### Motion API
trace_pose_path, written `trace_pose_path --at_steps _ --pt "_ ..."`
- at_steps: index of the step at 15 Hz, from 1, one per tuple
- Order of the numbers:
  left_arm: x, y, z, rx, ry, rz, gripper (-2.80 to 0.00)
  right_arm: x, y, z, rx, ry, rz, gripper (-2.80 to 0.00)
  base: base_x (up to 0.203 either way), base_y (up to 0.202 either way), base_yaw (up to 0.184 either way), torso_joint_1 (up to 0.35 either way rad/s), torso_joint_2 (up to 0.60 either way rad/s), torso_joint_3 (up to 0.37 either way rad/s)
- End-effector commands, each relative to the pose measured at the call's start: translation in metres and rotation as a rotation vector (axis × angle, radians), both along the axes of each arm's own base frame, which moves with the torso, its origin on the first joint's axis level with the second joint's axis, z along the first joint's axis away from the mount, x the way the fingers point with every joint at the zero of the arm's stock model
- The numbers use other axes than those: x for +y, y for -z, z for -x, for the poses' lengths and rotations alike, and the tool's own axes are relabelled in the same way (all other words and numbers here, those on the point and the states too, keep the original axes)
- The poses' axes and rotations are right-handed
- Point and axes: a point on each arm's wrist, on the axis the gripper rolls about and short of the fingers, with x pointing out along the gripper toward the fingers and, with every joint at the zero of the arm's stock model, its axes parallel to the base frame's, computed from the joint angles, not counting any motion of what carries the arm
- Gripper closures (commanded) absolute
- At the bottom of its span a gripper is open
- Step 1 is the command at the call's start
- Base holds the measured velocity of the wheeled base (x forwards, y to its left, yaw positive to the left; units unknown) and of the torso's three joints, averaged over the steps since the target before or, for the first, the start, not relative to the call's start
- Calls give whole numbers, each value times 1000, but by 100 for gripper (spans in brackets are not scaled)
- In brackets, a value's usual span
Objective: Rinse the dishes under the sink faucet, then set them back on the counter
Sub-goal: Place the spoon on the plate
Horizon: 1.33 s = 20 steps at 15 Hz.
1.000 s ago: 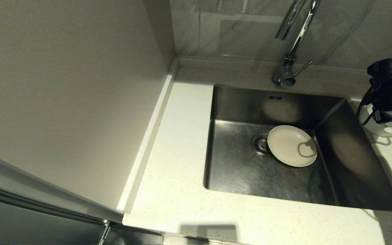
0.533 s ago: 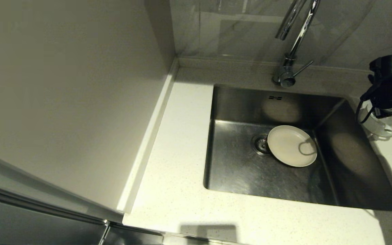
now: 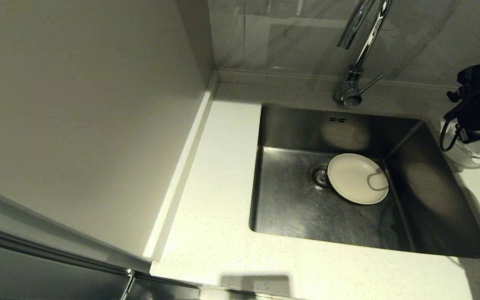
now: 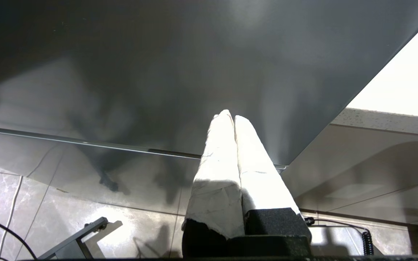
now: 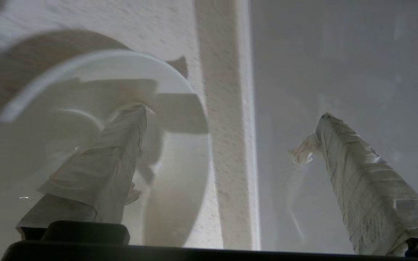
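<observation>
The cream plate [image 3: 357,178] lies flat on the bottom of the sink [image 3: 290,208], next to the drain strainer [image 3: 319,176]. The sink faucet [image 3: 363,39] stands behind the basin with its spout over it. A small white bowl [image 3: 479,155] sits on the counter [image 3: 219,175] to the right of the sink, partly hidden under my right arm [image 3: 479,104]. In the right wrist view my right gripper [image 5: 232,111] is open, with one finger [image 5: 122,145] over the bowl [image 5: 176,174] and the other wide of it. My left gripper [image 4: 229,115] is shut on nothing, down by a dark cabinet front.
A beige wall panel [image 3: 77,116] runs along the counter's left side. A marbled backsplash [image 3: 286,37] rises behind the low raised back edge [image 3: 273,77]. The faucet's thin side lever [image 3: 371,82] sticks out to the right. Tiled floor [image 4: 49,203] lies under the left gripper.
My right arm has drifted a little back and to the right above the bowl, baring slightly more of the bowl. The plate in the sink has not moved.
</observation>
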Motion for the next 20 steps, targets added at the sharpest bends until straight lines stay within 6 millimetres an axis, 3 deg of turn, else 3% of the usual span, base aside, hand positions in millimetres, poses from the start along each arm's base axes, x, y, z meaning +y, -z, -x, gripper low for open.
trace_pose_path --at_steps 1,9,13,20 --pt "0 0 0 -4 0 1 0 1 -6 4 -11 -8 -3 -280 0 0 0 0 0 0" --pt "0 0 0 -4 0 1 0 16 -37 53 -9 -110 -148 -280 0 0 0 0 0 0" --pt "0 0 0 -4 0 1 0 23 -38 63 25 -210 -221 -280 0 0 0 0 0 0" --pt "0 0 0 -4 0 1 0 25 -18 72 152 -162 -319 -280 0 0 0 0 0 0"
